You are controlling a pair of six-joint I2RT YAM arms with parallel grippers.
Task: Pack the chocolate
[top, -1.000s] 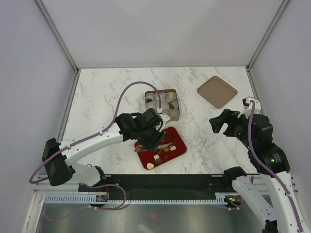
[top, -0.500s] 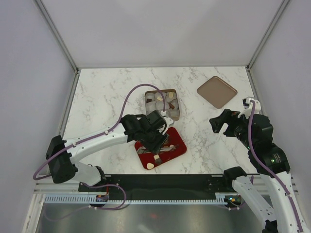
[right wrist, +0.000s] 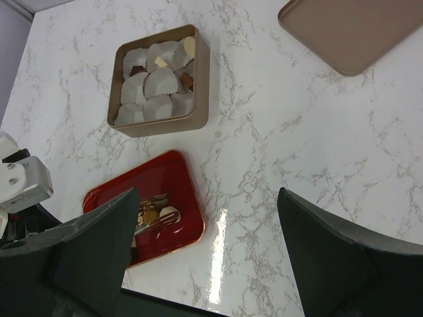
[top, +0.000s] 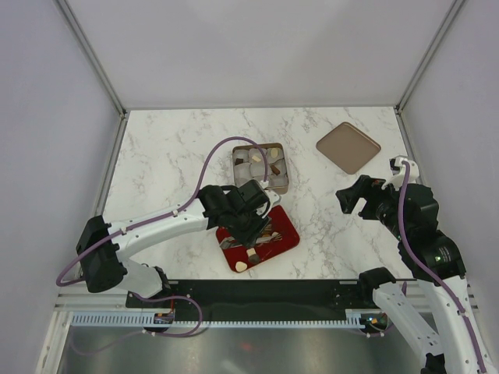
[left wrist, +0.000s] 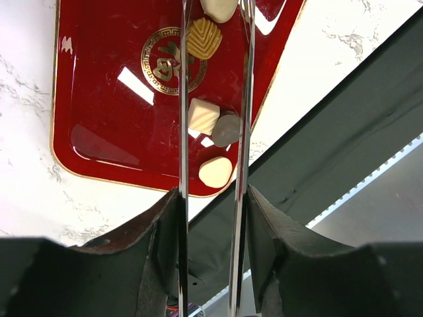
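Note:
The red tray (left wrist: 99,99) holds several chocolates: a tan ridged piece (left wrist: 203,37), a white square (left wrist: 202,115), a grey-brown round (left wrist: 227,130), a cream heart (left wrist: 215,172) and a cream piece (left wrist: 218,8). My left gripper (top: 254,226) hangs over the tray (top: 285,234). Its two long metal fingers (left wrist: 184,99) stand apart, open, with the pieces lying between them. The gold box (top: 281,167) of paper cups (right wrist: 158,82) holds a few chocolates (right wrist: 187,80). My right gripper (top: 362,199) is open and empty, high above the table at the right.
A brown lid (top: 348,146) lies flat at the back right; it also shows in the right wrist view (right wrist: 357,30). The black front rail (top: 265,292) runs just near of the tray. White walls enclose the marble table (top: 164,156).
My left gripper has stayed over the red tray. The right arm has not moved.

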